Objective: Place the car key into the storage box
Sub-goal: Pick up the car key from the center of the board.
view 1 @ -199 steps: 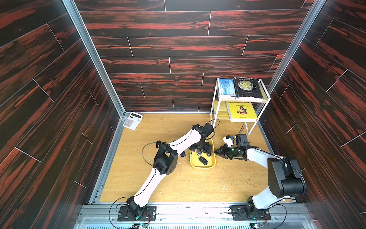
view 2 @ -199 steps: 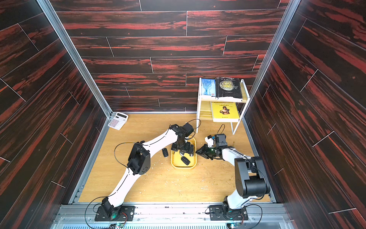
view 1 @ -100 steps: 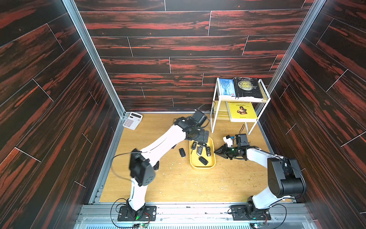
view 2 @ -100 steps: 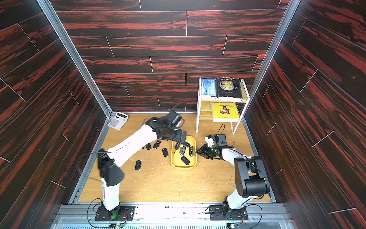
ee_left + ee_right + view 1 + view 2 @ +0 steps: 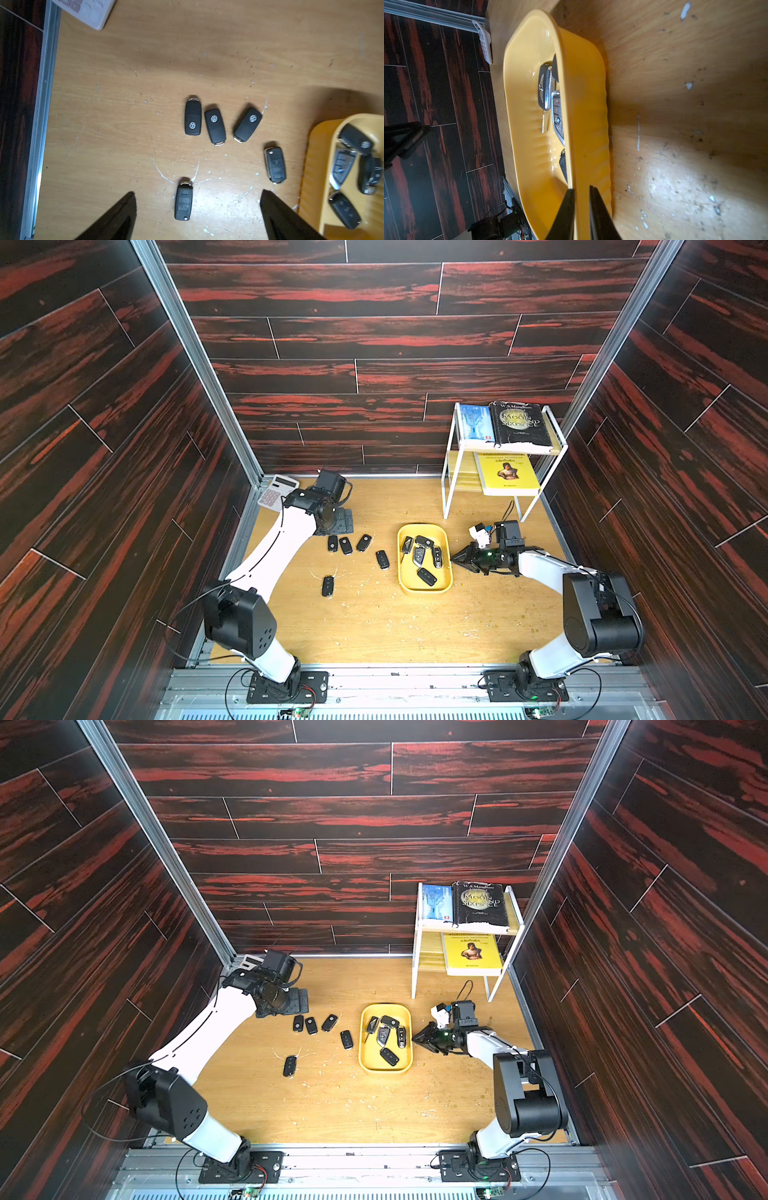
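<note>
The yellow storage box (image 5: 401,568) (image 5: 363,1052) lies right of centre on the wooden floor and holds several black and silver car keys (image 5: 419,556). Several more black car keys (image 5: 345,546) (image 5: 215,124) are scattered to its left; one (image 5: 328,585) (image 5: 183,200) sits nearer the front. My left gripper (image 5: 343,523) (image 5: 197,191) hangs open and empty at the back left, above the floor beyond those keys. My right gripper (image 5: 456,559) (image 5: 581,188) is shut on the box's right rim (image 5: 566,108), one finger inside, one outside.
A white calculator (image 5: 276,491) (image 5: 87,10) lies in the back-left corner, just behind my left wrist. A white wire rack (image 5: 451,489) with books stands at the back right. Dark wood-look walls and aluminium rails (image 5: 245,539) enclose the floor.
My left arm has swung from above the storage box to the back left, uncovering the keys on the floor. The right gripper has stayed on the box's rim.
</note>
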Tool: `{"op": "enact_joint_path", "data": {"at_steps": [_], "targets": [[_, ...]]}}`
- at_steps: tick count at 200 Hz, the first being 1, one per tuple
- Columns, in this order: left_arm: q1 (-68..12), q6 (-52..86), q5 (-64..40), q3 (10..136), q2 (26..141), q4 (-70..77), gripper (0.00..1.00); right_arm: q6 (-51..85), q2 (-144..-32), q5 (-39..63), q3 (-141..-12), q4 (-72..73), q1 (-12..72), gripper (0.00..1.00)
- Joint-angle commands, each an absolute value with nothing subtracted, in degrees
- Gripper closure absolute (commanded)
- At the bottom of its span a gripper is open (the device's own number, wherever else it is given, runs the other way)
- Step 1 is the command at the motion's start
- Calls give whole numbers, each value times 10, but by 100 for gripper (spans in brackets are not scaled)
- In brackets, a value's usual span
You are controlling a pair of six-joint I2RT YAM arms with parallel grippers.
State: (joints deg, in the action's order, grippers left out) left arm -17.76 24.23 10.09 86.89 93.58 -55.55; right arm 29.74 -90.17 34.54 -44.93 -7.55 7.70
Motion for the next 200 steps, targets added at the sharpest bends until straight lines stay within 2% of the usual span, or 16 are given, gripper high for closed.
{"op": "enact_joint_path", "data": {"at_steps": [1,38,140,153,200], "targets": [[-156,250,82,852,964,-556,6,287,-878,333,-443,-103,76,82],[-111,260,22,839,1039,-531,12,274,-853,317,-453,-134,76,82],[-80,247,-3,839,1126,-475,20,277,-827,319,-458,-156,76,81],[-78,246,-6,838,1131,-469,24,277,-824,321,-457,-157,76,81],[-76,242,-7,856,1160,-463,24,270,-794,311,-464,-174,76,81]]}}
